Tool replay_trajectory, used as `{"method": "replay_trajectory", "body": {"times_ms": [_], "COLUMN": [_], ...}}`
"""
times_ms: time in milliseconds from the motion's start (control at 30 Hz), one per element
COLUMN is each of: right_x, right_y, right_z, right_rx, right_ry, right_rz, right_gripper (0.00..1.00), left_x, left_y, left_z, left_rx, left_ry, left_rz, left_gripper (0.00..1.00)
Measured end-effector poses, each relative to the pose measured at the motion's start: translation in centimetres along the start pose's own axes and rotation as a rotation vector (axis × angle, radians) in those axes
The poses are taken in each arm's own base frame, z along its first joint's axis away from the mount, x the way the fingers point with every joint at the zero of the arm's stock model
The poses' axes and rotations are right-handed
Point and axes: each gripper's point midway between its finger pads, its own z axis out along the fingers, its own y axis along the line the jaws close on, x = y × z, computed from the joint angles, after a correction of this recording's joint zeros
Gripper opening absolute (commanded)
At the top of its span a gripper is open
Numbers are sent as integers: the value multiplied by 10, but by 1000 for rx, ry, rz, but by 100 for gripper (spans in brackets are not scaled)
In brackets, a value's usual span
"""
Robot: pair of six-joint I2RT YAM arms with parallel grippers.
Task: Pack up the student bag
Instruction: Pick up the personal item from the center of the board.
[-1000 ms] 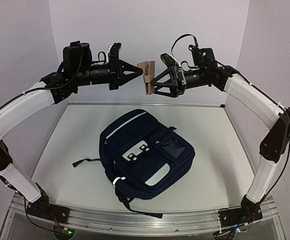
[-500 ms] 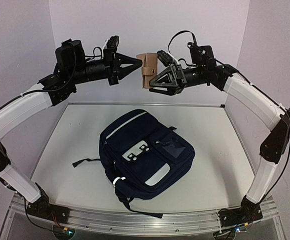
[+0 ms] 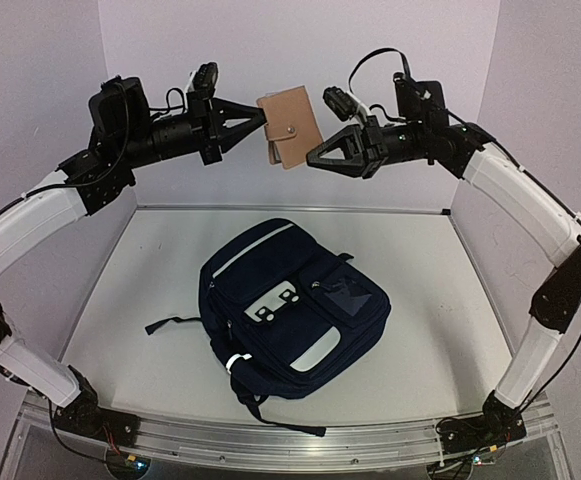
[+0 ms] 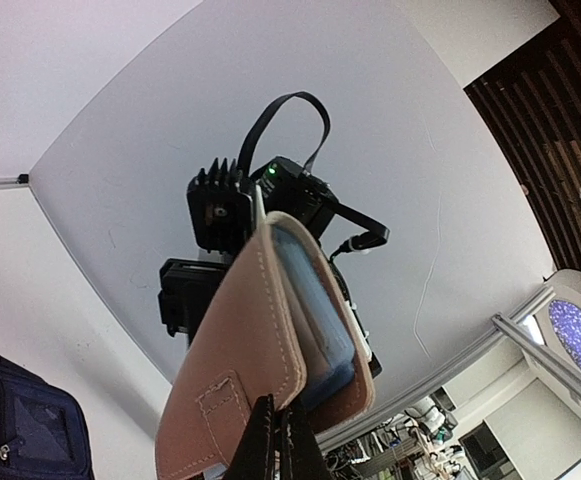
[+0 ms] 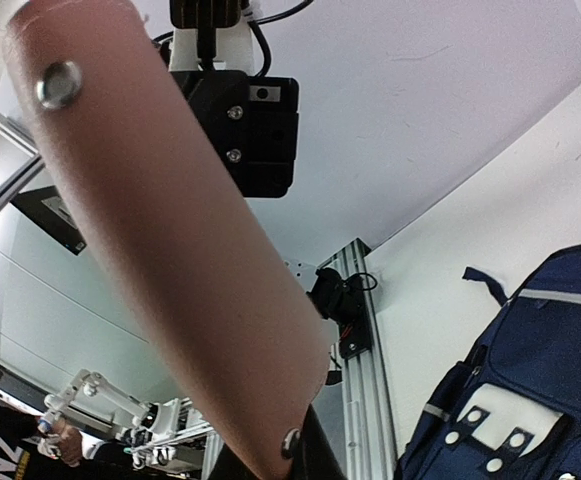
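Student bag (image 3: pixel 295 310) lies flat in the middle of the table (image 3: pixel 440 300) with its front side up. One black strap (image 3: pixel 165 325) trails out to the left. It is soft cloth, so I think it will sag and fold when it is lifted, and it is probably light while little is inside. I see no pocket standing open, so I suppose a zipper must be pulled first; the pullers are too small to make out from here. For a firm hold I would choose a strap or the thick seam with the white piping. The smooth front panel would likely slide under the fingers.

Both arms are high above the bag, elbows out and wrists turned toward each other. They meet at a tan leather wallet (image 3: pixel 288 125). The left gripper (image 3: pixel 262 116) is closed completely on the wallet's left edge. The right gripper (image 3: pixel 311 157) is at the wallet's lower right corner; its jaws are drawn nearly together and seem to pinch that corner. The wallet hangs well apart from the bag, over the far part of the table.
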Motion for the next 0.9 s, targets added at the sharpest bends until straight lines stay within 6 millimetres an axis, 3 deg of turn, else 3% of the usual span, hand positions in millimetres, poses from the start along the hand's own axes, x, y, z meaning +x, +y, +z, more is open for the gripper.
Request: {"method": "replay_trajectory", "body": {"times_ms": [33, 167, 300, 533, 667, 800, 900], "right_x": [0, -1, 4, 36, 55, 66, 72], "right_y": [3, 15, 23, 1, -17, -29, -34], "right_z": [-1, -5, -6, -5, -2, 0, 1], "right_rx": [-1, -5, -10, 16, 32, 43, 48], "right_ry": [-2, -10, -9, 20, 45, 62, 70], "right_rz": [2, -19, -27, 30, 79, 113, 123], "right_gripper": [0, 0, 0, 0, 0, 0, 0], "left_x": [-1, -3, 2, 8, 8, 7, 17], "left_y": [1, 10, 25, 48, 38, 21, 29], "left_z": [0, -1, -3, -21, -36, -31, -26], "left_rx": [-7, -44, -114, -341, -402, -367, -356], "left_ry": [-5, -21, -8, 39, 89, 146, 201], "left_rz": [2, -1, -9, 50, 97, 131, 122], "left_gripper": [5, 40, 66, 96, 100, 99, 94]}}
